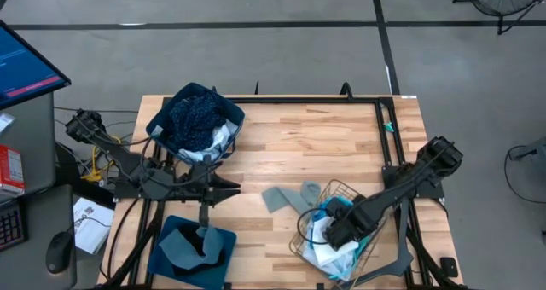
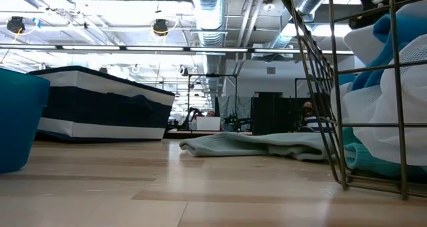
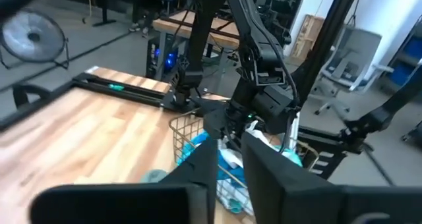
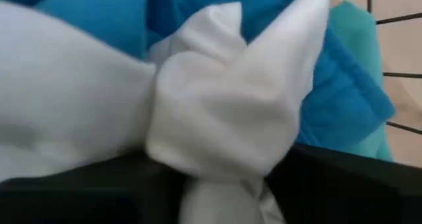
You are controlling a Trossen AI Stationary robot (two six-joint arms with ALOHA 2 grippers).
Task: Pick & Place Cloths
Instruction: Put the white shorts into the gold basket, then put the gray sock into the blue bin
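Right fingers: dark fingers [image 4: 99,191] pinch a bunched white cloth [image 4: 224,112], its neck squeezed between them low in the right wrist frame; cyan cloth [image 4: 343,85] lies just behind it.
Right gripper [image 1: 337,230]: down inside the wire basket [image 1: 341,188], lower right of the high frame.
Left gripper [image 1: 230,188]: hangs over bare table [image 1: 316,136] left of centre, fingers narrowly apart, nothing between them.
Bins: two dark blue ones; upper-left bin [image 1: 155,124] holds a navy dotted cloth [image 1: 194,115] over a white one; lower-left bin [image 1: 223,243] holds a grey cloth [image 1: 183,246].
Loose cloths: one grey cloth on table [image 1: 290,196], touching the basket's left side.
Basket contents: white and cyan cloths, heaped.
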